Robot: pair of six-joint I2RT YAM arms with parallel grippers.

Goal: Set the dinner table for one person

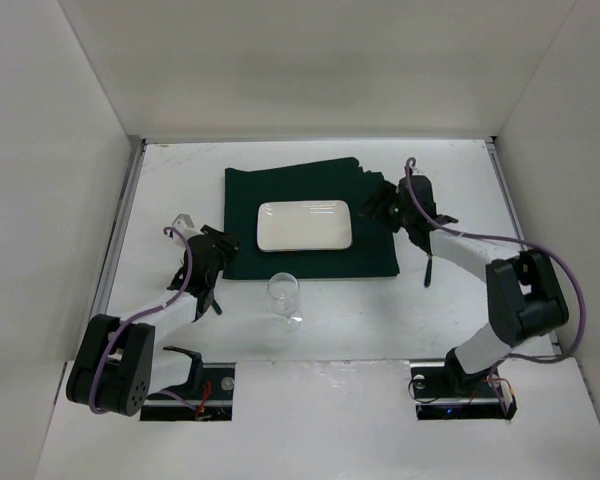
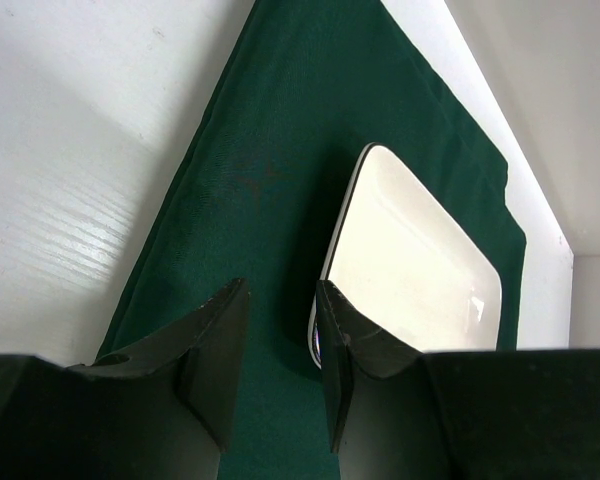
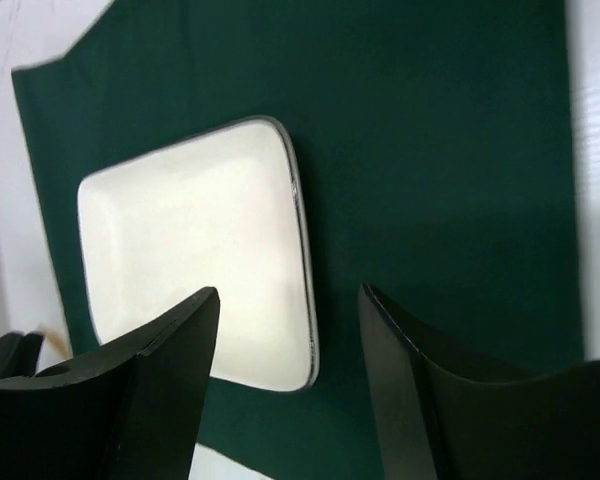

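On the dinner table [image 1: 380, 330], the plate [image 1: 305, 226] lies lengthwise left-right.

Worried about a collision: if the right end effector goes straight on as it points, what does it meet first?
Probably the white plate, its rim in the open gap of the right end effector; depth is unclear, so the green placemat beside it could come first.

Large, flat, matte white rectangular dinner table [image 1: 365, 325], level, spanning most of the view
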